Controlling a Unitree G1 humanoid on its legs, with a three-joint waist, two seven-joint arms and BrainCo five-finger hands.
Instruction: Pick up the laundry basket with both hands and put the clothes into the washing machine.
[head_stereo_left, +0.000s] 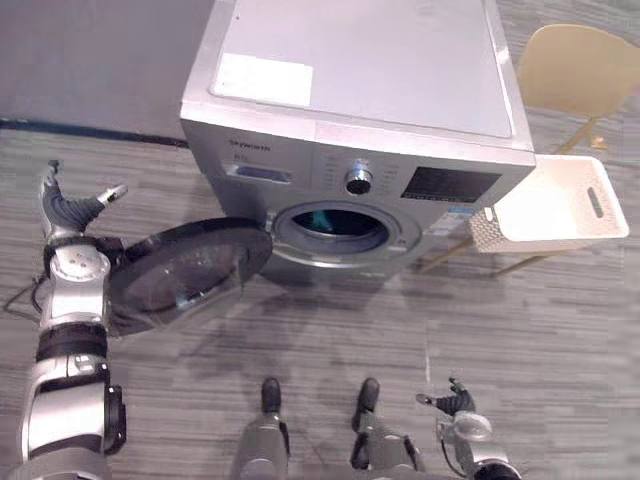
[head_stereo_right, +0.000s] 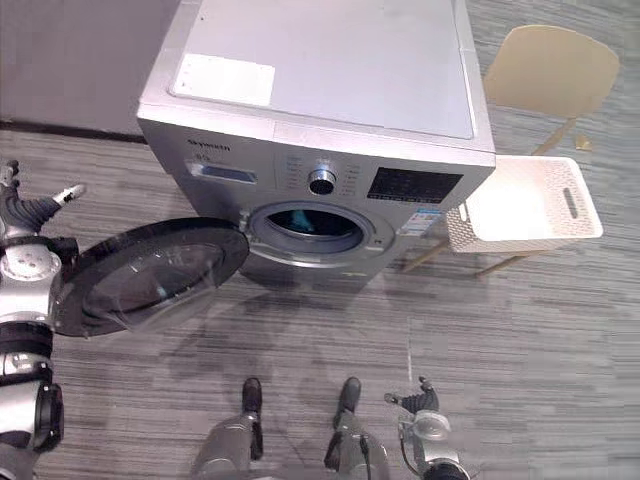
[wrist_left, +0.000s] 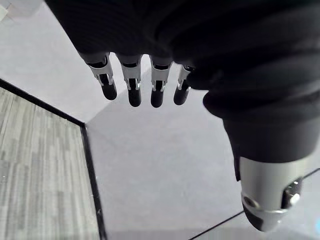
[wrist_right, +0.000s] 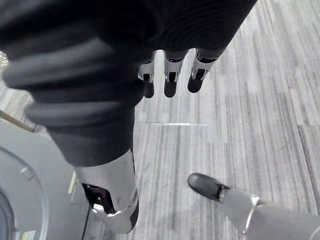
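The silver washing machine (head_stereo_left: 360, 60) stands in the middle with its round door (head_stereo_left: 185, 272) swung wide to my left. Something blue-green lies inside the drum (head_stereo_left: 328, 222). The white laundry basket (head_stereo_left: 560, 205) rests to the right of the machine on a chair and looks empty. My left hand (head_stereo_left: 62, 210) is raised at the far left, just beyond the door's outer edge, open and holding nothing; its fingers (wrist_left: 134, 87) are straight. Low at the front right, my right hand (head_stereo_left: 455, 402) hangs open over the floor, its fingers (wrist_right: 170, 80) straight, far from the basket.
A pale wooden chair (head_stereo_left: 575, 70) stands behind the basket at the back right. The open door juts out over the striped grey floor (head_stereo_left: 330, 330) in front of the machine. A dark strip (head_stereo_left: 80, 130) runs along the floor's edge at the back left.
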